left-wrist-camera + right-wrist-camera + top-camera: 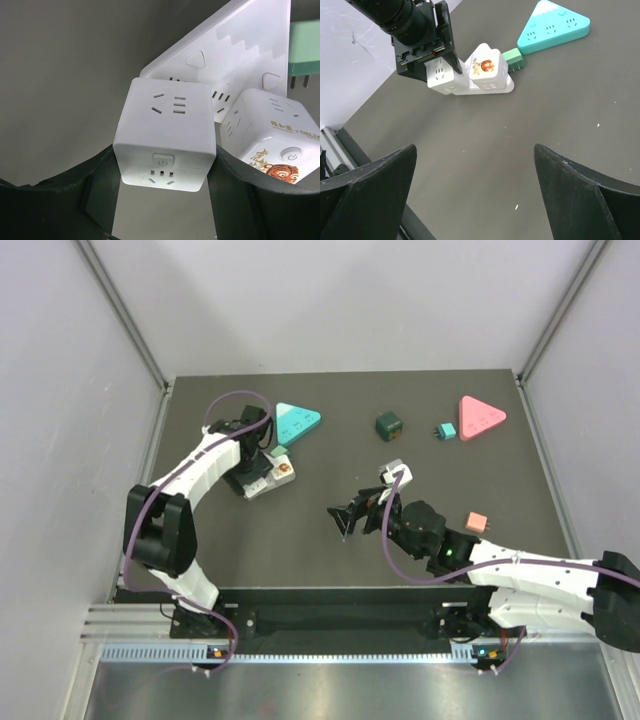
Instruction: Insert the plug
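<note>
Cube plug (165, 132), white, clamped at its 2 lower sides by the left gripper (165, 187). It sits over one corner of the white triangular strip (240, 45) at the left rear of the table (330, 570); cannot tell if it is fully seated. Its faces carry socket slots and 1 power-symbol button, with no readable text.

Just beside it on the same strip stands 1 tiger cube (270, 135), with a tiger print, a power button and a line of small print too fine to read. Green plug (305, 47) lies against the strip's far side, prongs showing. Teal triangular strip (297, 421) lies just behind.

Right gripper (475, 195) hovers mid-table, jaws wide, nothing between them.

Further right at the rear: dark green cube (389, 424), small teal plug (445, 431) beside the pink triangular strip (480, 417). Pink plug (477, 523) lies near the right arm.
</note>
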